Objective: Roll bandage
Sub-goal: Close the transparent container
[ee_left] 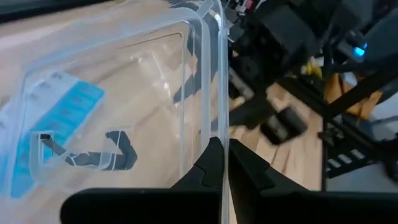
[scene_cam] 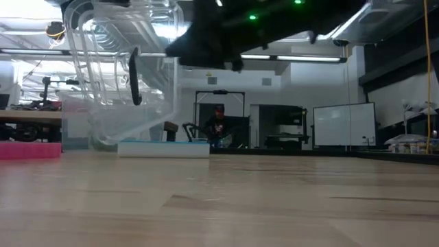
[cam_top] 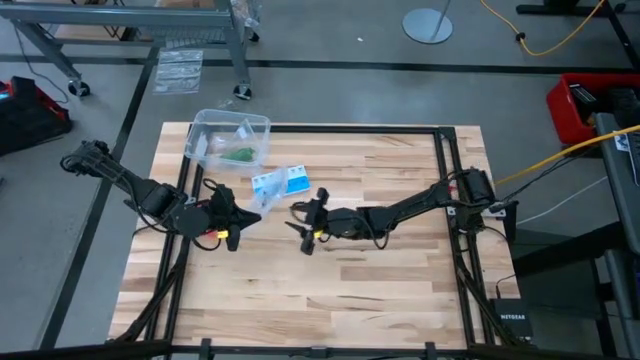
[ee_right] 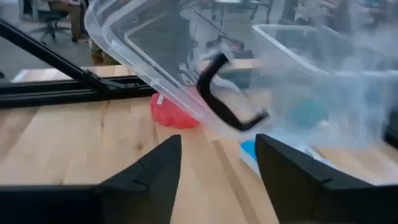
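A clear plastic tub [cam_top: 230, 138] stands at the table's far left, with the dark green bandage [cam_top: 240, 154] bundled inside it; the bundle is a blurred green patch [ee_right: 305, 112] in the right wrist view. My left gripper [cam_top: 243, 217] is shut on a clear plastic lid [scene_cam: 123, 68] that carries a black clip [ee_right: 224, 106]. My right gripper [cam_top: 303, 228] hovers open near the table's middle, facing the lid and touching nothing [ee_right: 217, 174]. My left gripper pinches the clear lid's rim [ee_left: 219, 124] between its two fingers [ee_left: 208, 168], which come at the edge roughly level from the table's left. The lid is lifted clear of the table and tilted.
A blue-and-white pill box [cam_top: 280, 182] lies flat between the tub and the grippers. A red disc [ee_right: 174, 113] rests on the wood beneath the raised lid. The black frame rails [cam_top: 445, 200] run along the table's edges. Bare wood [cam_top: 330, 290] stretches toward the near edge.
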Controlling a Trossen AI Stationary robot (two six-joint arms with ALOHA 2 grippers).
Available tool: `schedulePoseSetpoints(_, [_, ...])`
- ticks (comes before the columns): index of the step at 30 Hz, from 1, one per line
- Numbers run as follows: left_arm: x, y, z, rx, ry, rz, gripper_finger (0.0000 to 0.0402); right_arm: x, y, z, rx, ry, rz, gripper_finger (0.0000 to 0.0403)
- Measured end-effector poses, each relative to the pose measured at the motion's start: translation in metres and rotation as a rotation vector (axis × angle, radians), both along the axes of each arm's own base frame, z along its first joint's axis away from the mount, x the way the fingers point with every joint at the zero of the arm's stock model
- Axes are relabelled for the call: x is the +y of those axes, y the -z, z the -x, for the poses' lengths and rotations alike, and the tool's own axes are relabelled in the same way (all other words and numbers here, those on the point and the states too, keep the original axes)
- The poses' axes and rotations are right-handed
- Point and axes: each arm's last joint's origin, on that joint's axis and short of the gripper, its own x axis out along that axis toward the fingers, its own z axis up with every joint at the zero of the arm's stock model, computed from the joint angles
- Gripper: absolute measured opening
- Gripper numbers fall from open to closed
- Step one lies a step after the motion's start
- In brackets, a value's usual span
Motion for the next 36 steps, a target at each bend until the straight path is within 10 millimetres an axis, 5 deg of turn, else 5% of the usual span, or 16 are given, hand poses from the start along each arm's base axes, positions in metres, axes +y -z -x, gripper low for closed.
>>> schedulePoseSetpoints(7, [0.003,-0.003,-0.004,-0.032,-0.005,0.069,0.0000,0.007,0.001,-0.041,0.005,-0.013,0.105,0.0218])
schedulePoseSetpoints(15, [0.003,-0.003,-0.004,-0.034,-0.010,0.079,0.0000,0.011,0.003,-0.063,0.076,-0.006,0.119,0.0217])
schedulePoseSetpoints(36, [0.001,-0.007,-0.007,-0.086,0.003,0.143,0.0000,0.008,0.009,-0.069,0.063,0.142,0.074,0.0217])
